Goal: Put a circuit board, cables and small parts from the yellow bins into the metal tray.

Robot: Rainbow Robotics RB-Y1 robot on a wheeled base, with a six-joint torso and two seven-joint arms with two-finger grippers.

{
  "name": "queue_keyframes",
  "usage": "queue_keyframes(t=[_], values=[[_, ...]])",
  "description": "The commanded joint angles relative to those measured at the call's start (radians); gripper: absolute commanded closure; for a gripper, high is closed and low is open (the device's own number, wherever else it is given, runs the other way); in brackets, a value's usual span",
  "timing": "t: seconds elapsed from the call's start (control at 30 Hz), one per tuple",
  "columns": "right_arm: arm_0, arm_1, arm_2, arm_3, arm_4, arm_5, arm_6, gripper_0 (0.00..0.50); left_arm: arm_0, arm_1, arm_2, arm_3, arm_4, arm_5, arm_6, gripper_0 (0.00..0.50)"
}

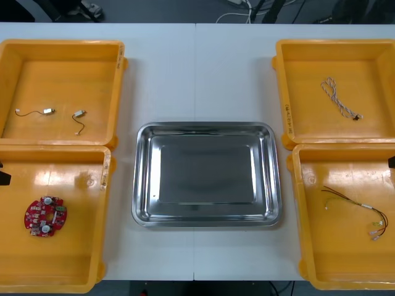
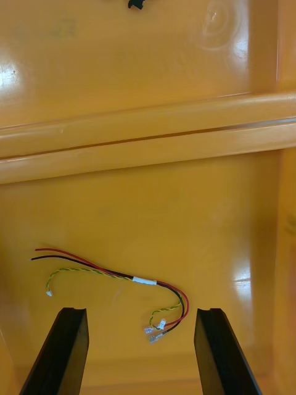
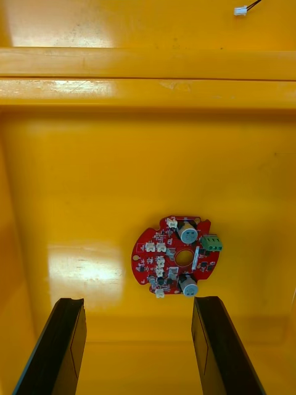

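The tray [image 1: 143, 185] at the middle of the table [image 1: 197, 74] is bare polished metal, smooth and mirror-bright. The table itself looks smooth and matt. The yellow bins [image 1: 117, 92] along its side edges are glossy moulded plastic with bright glare patches. The circuit board [image 1: 45, 215] has a red, faintly shiny face with silvery metal caps and small plastic sockets. The red and yellow cable [image 1: 355, 213] wears smooth plastic sheathing with small silvery ends. The left gripper [image 3: 139, 301] and right gripper [image 2: 141, 310] have matt black, smooth fingers [image 3: 68, 345].
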Motion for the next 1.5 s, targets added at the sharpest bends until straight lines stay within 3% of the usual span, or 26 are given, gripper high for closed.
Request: queue_keyframes(t=[0.03, 0.5, 1.1, 1.23, 1.5], values=[[-0.009, -0.008, -0.003, -0.02, 0.0, -0.037, -0.037, 0.0, -0.023, 0.044, -0.016, -0.001, -0.009, 0.006, -0.103, 0.0], [0.019, 0.033, 0.003, -0.024, 0.04, -0.08, -0.06, 0.0, -0.022, 0.076, -0.032, 0.001, 0.025, 0.006, -0.338, 0.0], [0.232, 0.043, 0.003, -0.124, 0.037, -0.221, -0.106, 0.0, -0.02, 0.099, -0.088, -0.001, 0.086, -0.023, -0.696, 0.0], [0.266, 0.069, 0.001, -0.13, 0.038, -0.247, -0.119, 0.0, -0.02, 0.105, -0.105, -0.001, 0.086, -0.038, -0.764, 0.0], [0.283, 0.185, -0.016, -0.13, 0.069, -0.25, -0.146, 0.0, -0.02, 0.114, -0.136, -0.001, 0.083, -0.078, -0.945, 0.0]])
